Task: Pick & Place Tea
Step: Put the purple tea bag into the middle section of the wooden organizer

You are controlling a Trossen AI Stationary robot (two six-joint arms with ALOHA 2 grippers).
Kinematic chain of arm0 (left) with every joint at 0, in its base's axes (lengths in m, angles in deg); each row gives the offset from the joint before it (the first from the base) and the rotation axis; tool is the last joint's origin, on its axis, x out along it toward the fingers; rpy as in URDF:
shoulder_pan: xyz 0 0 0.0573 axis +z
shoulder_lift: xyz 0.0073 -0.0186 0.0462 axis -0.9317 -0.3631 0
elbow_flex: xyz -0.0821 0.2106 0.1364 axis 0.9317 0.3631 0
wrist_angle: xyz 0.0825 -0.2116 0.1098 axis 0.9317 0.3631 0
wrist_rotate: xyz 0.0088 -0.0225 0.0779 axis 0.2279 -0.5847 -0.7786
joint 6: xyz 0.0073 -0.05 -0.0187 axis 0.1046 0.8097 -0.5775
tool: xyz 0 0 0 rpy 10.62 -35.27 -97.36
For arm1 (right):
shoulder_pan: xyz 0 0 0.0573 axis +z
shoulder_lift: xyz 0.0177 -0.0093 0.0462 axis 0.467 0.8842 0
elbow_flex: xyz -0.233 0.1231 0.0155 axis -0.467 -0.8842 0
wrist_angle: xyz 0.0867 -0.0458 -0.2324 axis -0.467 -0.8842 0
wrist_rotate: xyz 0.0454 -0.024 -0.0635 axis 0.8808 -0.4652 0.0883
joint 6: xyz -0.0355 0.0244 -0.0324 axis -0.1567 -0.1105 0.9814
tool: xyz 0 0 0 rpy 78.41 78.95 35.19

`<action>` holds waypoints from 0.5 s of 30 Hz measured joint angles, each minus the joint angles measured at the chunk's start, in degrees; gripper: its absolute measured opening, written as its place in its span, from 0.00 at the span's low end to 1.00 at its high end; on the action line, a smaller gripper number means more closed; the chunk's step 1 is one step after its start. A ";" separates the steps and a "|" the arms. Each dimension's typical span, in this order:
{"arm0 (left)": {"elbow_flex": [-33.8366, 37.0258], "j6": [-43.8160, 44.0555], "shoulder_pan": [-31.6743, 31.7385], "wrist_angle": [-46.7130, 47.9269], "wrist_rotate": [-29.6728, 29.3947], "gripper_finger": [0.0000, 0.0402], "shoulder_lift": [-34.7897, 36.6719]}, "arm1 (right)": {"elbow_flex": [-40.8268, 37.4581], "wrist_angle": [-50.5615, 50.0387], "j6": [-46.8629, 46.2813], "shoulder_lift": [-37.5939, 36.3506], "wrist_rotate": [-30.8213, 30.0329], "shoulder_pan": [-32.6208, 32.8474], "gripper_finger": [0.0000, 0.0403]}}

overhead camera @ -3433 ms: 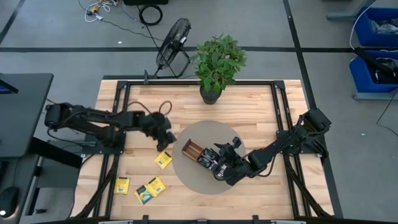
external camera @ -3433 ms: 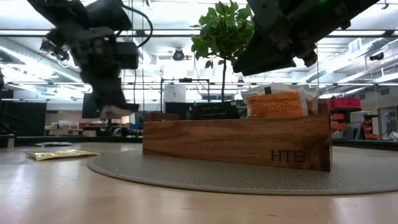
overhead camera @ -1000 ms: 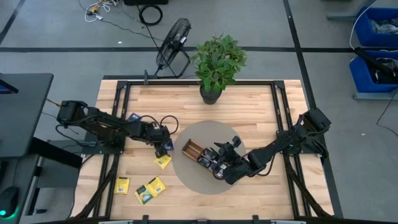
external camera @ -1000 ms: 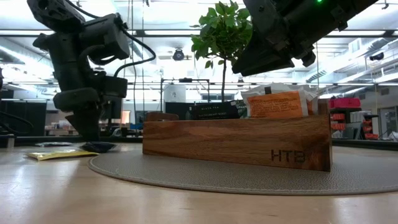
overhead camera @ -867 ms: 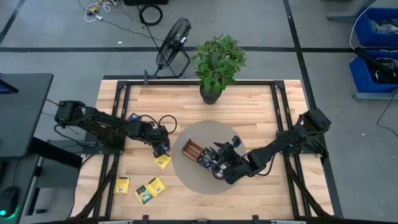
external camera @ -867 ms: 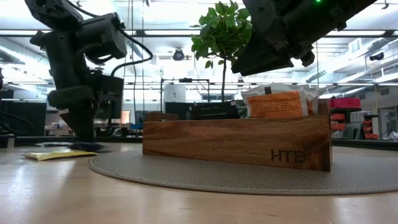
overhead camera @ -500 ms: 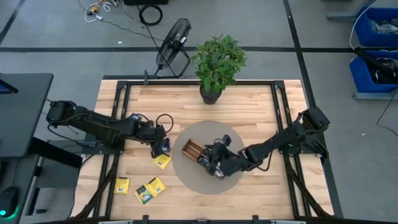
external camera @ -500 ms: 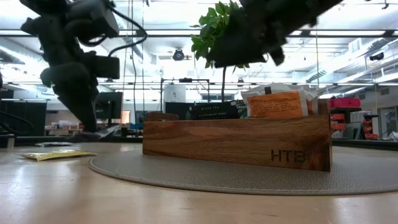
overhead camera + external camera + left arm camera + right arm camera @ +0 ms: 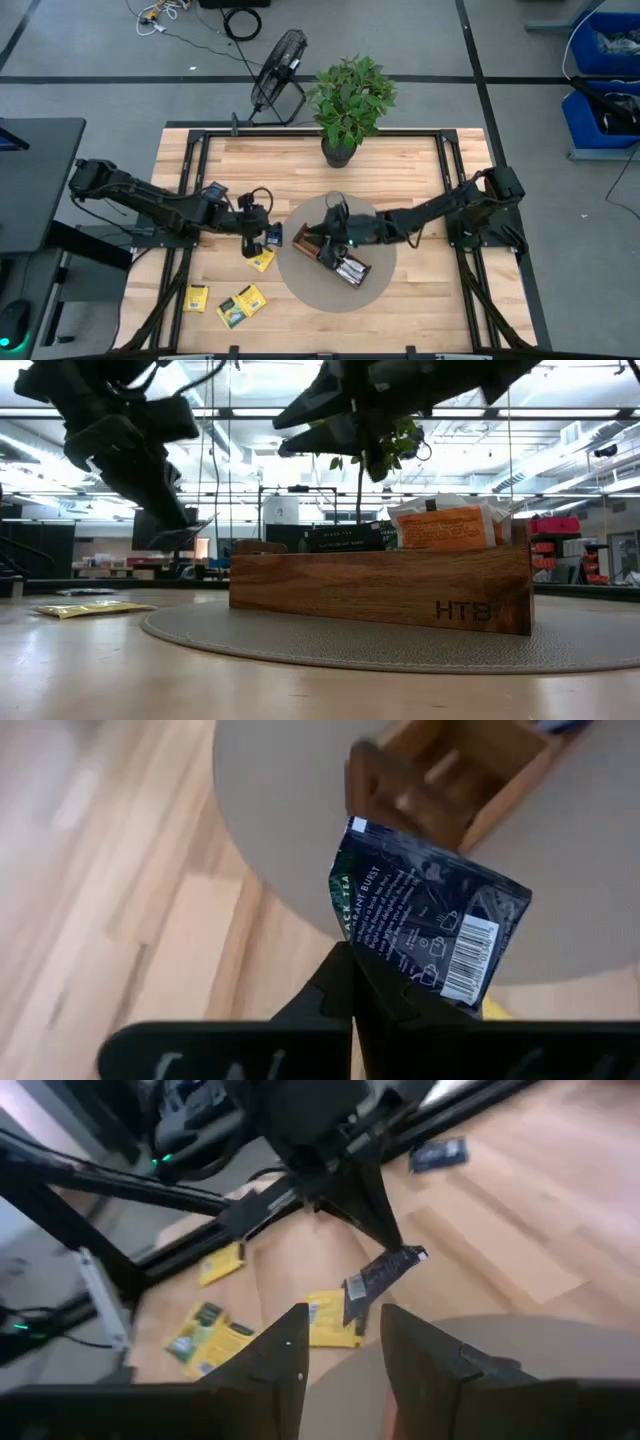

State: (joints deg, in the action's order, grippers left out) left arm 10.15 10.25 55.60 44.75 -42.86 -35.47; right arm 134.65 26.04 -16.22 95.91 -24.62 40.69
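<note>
Navy tea sachet [image 9: 425, 930] is pinched in the closed left pincer [image 9: 352, 982], beside the tray [image 9: 322, 245].

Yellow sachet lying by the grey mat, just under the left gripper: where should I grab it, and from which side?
Take the yellow sachet by its edge facing away from the round mat, coming straight down. It lies flat on the table, so only a thin edge can be pinched. The left gripper is shut on the navy sachet.
</note>
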 joint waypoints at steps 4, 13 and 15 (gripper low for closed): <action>0.00 -5.66 -2.51 -4.68 -4.50 0.00 -0.11 | 0.03 -0.06 -2.06 0.00 6.56 -3.43 0.35; -2.62 -13.22 -3.64 -8.22 -8.05 0.00 -0.11 | 0.38 0.90 -5.30 0.00 16.40 -8.70 0.54; -3.50 -14.77 -3.41 -8.17 -8.10 0.00 -0.11 | 1.27 0.11 -5.55 0.00 17.12 -9.16 0.58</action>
State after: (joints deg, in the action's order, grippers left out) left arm 6.66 -4.52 52.19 36.57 -50.97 -35.58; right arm 135.92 26.15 -21.77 95.91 -7.50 31.53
